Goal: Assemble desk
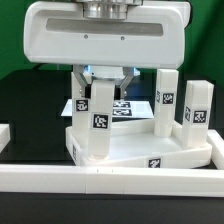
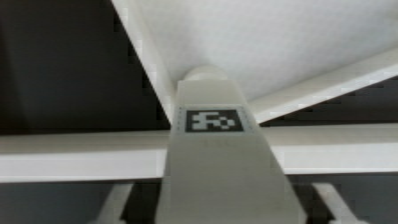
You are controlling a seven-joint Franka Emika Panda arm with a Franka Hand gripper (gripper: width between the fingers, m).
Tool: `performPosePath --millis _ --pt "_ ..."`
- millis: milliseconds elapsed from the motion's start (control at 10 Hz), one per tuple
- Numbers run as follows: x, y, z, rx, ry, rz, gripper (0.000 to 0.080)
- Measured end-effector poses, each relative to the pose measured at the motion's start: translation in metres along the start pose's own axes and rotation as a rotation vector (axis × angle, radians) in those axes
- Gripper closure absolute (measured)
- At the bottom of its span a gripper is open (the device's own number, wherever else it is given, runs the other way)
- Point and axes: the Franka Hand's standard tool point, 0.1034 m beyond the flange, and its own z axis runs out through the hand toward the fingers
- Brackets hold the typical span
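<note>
We see our arm reaching straight down from above, its broad white wrist housing filling the upper part of the exterior view; our claw (image 1: 103,82) hangs beneath it, pointing at the worktop; its two dark fingers (image 1: 84,84) stand either side of an upright white leg (image 1: 100,112); they press on it; in the wrist view the fingers are out of sight.

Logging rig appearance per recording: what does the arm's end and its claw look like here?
In the exterior view, the arm ends in a broad white housing with rounded corners and a grey metal fitting on top. The claw hangs beneath it, with dark fingers and a bluish patch between them. No cables or printed markings are visible on the arm itself.
</note>
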Motion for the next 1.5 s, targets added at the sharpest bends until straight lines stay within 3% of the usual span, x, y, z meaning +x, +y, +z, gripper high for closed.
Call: performPosePath --millis 700,1200,1300,1500 --pt "-0.0003 0.0005 0.0013 0.003 0.0 0.55 0.0509" --pt "-0.002 0.0004 0.0025 0.025 -0.016 1.102 0.0509" --pt "-0.0012 -0.0018 0.0029 0.044 -0.018 1.254 0.0509" --pt "-0.0007 -0.005 0.0031 0.055 -0.032 1.449 0.0509"
